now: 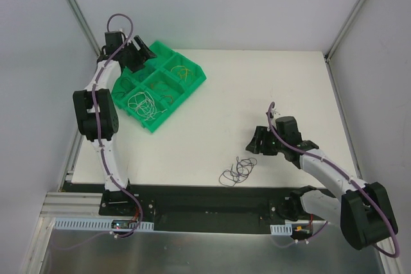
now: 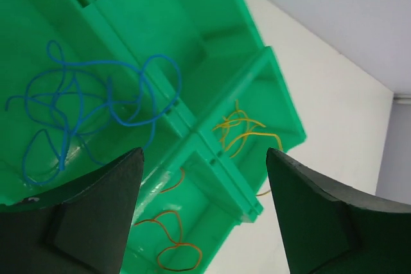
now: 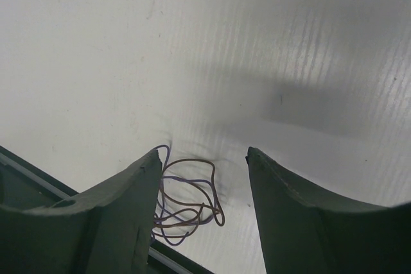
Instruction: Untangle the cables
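A small tangle of brown and purple cables lies on the white table near its front edge. It also shows in the right wrist view, partly behind the left finger. My right gripper is open and empty, just right of and above the tangle. My left gripper is open and empty over the green tray at the back left. In the left wrist view the jaws stand wide apart above the tray's dividers.
The tray's compartments hold blue cables, yellow cables, orange cables and a white tangle. The table's front edge lies just below the brown and purple tangle. Grey walls stand on three sides.
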Robot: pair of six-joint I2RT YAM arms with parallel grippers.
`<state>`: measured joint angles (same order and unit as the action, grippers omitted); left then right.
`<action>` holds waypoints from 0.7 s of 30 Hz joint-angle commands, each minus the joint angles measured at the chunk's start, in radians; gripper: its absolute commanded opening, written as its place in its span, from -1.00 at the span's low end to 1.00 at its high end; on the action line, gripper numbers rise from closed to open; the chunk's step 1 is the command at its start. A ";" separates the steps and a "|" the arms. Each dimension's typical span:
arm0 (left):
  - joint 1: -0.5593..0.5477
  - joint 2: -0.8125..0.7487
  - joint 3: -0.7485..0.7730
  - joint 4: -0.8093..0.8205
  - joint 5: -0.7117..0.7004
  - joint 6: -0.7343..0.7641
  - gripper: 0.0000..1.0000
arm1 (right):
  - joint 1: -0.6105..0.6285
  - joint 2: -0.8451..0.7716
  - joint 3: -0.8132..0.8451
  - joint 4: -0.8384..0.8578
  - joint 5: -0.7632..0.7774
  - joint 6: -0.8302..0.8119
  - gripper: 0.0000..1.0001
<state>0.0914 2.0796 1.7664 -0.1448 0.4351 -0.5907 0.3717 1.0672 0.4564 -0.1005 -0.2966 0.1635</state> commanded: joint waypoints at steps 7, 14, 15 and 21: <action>-0.001 0.132 0.133 -0.079 -0.125 0.005 0.40 | -0.011 -0.075 0.036 -0.070 0.056 -0.036 0.20; 0.001 0.221 0.205 -0.078 -0.104 -0.021 0.05 | -0.013 -0.041 0.062 -0.068 0.039 -0.028 0.20; -0.001 0.224 0.203 -0.079 -0.105 -0.023 -0.02 | -0.013 -0.041 0.064 -0.068 0.037 -0.027 0.19; 0.007 0.194 0.168 -0.078 -0.127 0.000 -0.59 | -0.013 -0.061 0.056 -0.074 0.045 -0.025 0.19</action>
<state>0.0914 2.3028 1.9331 -0.2081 0.3386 -0.6109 0.3645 1.0229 0.4786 -0.1661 -0.2588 0.1406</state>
